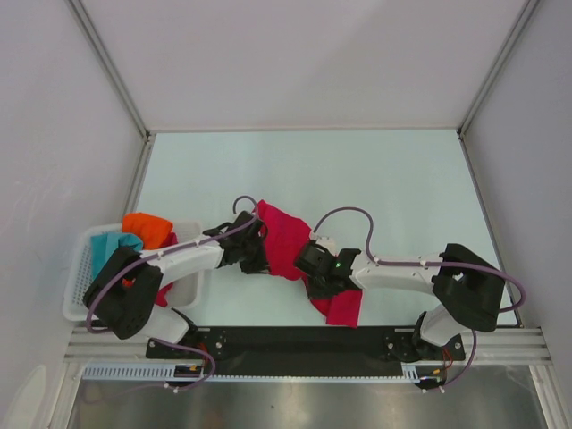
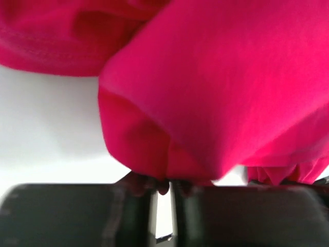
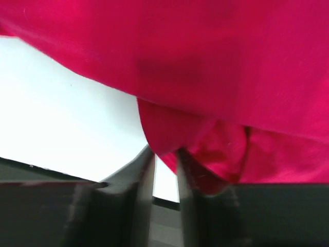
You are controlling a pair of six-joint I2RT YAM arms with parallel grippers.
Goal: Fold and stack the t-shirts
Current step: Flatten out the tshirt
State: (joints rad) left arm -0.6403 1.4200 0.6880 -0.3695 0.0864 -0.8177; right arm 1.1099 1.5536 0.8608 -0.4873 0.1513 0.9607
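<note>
A crimson t-shirt (image 1: 286,234) lies crumpled on the table between my two arms, trailing toward the near edge. My left gripper (image 1: 258,254) is at its left side. In the left wrist view the jaws stand almost together, pinching a fold of the crimson t-shirt (image 2: 216,92) at the left gripper (image 2: 165,186) tips. My right gripper (image 1: 314,268) is at the shirt's lower middle. In the right wrist view the right gripper (image 3: 165,158) has a narrow gap with an edge of the crimson t-shirt (image 3: 216,67) caught at its tips.
A white slotted basket (image 1: 75,273) stands at the near left. It holds an orange t-shirt (image 1: 147,228), a teal t-shirt (image 1: 114,243) and some red cloth (image 1: 164,291). The pale table (image 1: 357,179) stretches behind the arms, with walls on three sides.
</note>
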